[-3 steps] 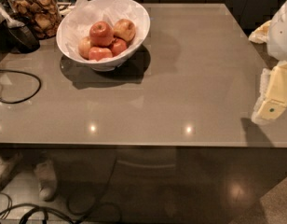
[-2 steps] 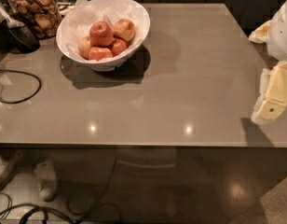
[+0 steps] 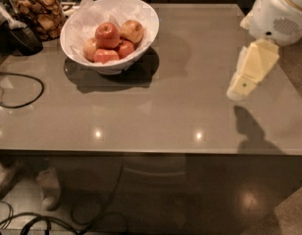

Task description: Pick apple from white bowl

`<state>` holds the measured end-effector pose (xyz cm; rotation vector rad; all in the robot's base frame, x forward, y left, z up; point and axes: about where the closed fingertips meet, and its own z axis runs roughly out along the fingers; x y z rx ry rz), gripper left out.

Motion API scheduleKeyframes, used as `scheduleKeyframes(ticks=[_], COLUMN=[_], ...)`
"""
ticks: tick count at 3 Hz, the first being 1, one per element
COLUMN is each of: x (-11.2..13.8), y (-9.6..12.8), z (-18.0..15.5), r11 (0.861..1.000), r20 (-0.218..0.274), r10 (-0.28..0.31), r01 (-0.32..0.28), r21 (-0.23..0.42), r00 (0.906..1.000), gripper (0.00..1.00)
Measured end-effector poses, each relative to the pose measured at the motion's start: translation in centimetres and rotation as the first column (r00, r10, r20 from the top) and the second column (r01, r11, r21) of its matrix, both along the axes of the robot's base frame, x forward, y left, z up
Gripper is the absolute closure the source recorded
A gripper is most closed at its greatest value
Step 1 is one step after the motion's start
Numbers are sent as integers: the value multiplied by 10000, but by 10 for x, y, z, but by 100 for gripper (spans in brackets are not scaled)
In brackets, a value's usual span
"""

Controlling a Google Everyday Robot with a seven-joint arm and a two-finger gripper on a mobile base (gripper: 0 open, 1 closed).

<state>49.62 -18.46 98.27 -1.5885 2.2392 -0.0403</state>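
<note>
Several apples (image 3: 112,42) fill white bowl (image 3: 116,66); gripper (image 3: 251,68) hovers right.

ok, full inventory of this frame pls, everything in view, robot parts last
table: one, glossy grey-brown, fills most of the view
white bowl: one, white, paper-lined, far left part of the table
apple: one, bright red, top of the pile in the bowl
yellow-tan apple: one, yellow-tan, in the bowl beside the red one
smaller red apples: about three, red, lower in the bowl, partly hidden
glass jar: one, clear with brown snacks, far left corner
black cable: one loop, black, left edge of the table
floor cables: several, dark, under the table at lower left
robot arm: one, white, top right
gripper: one, pale yellow, above the table's right side, far from the bowl
</note>
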Motion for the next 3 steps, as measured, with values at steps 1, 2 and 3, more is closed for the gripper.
scheduleKeyframes(ticks=[1,2,3], x=[29,30,29], y=[32,33,39], z=[6,11,4], r11=[9969,9971,9885], r20=[-137,25,149], r10=[685,642,-183], r01=[-679,-643,159], r21=[391,416,1501], r00=[9976,9979,9997], gripper=[0,0,0])
